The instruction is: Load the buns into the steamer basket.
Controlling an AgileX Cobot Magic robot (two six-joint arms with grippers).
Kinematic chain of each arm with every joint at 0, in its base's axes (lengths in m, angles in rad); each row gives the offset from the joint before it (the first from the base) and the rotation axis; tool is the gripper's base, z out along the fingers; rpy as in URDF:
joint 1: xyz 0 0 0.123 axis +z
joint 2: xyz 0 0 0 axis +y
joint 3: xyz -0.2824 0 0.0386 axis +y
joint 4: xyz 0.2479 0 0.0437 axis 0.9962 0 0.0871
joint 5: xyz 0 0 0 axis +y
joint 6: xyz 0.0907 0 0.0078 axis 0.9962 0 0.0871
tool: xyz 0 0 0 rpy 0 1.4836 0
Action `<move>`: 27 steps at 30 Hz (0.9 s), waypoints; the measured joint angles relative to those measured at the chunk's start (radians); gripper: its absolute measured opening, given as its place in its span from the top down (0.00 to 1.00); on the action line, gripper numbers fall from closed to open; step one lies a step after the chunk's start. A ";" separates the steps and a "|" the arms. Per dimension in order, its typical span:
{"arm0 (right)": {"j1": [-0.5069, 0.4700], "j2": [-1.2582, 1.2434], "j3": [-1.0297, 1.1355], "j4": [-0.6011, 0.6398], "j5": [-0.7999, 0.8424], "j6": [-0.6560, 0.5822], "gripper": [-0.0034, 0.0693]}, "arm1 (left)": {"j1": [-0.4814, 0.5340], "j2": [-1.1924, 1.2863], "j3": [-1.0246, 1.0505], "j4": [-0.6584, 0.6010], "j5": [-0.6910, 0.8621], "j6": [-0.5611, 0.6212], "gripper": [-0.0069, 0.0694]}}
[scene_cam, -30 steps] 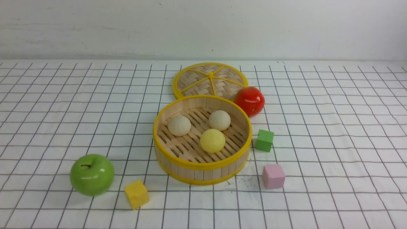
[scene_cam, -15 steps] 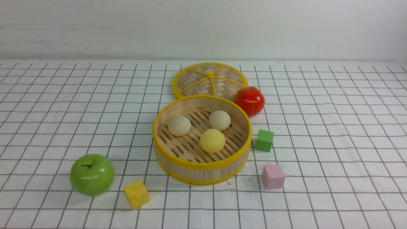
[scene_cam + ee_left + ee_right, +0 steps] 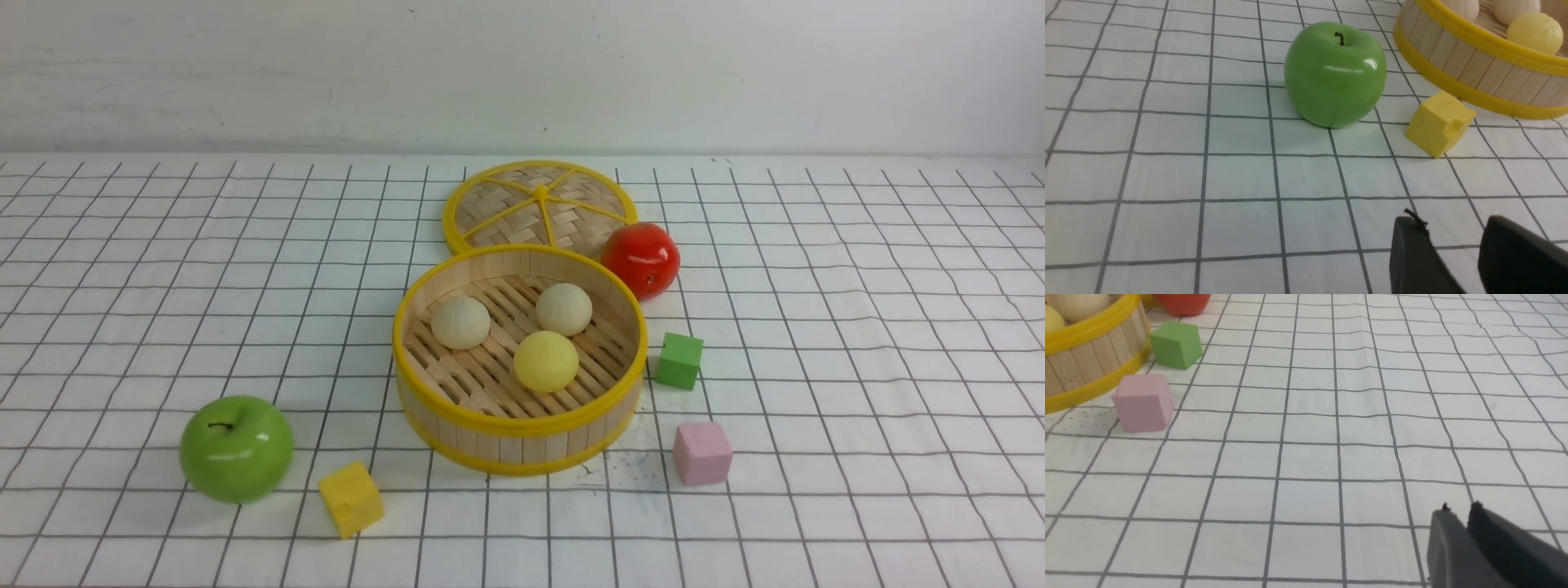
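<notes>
Buns, none of them in either hand: the left hand (image 3: 1457,249) shows a small gap between its fingers, the right hand (image 3: 1459,535) is pinched nearly closed, both empty and low over the checked cloth surface (image 3: 857,343). Two cream pleated buns (image 3: 461,322) (image 3: 563,309) and one pale yellow bun (image 3: 545,360) sit inside the round wooden yellow-rimmed steamer basket (image 3: 506,437) at mid-surface, so the task looks done.

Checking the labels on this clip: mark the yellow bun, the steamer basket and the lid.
yellow bun (image 3: 545,360), front view, dome middle
steamer basket (image 3: 506,425), front view, near rim
lid (image 3: 540,196), front view, centre hub
</notes>
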 joint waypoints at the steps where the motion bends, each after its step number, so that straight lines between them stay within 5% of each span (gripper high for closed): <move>1: 0.000 0.000 0.000 0.000 0.000 0.000 0.85 | 0.000 0.000 0.000 0.000 0.000 0.000 0.60; 27: 0.000 0.000 0.001 0.000 0.000 -0.003 0.81 | 0.000 0.000 0.000 0.000 0.000 0.000 0.60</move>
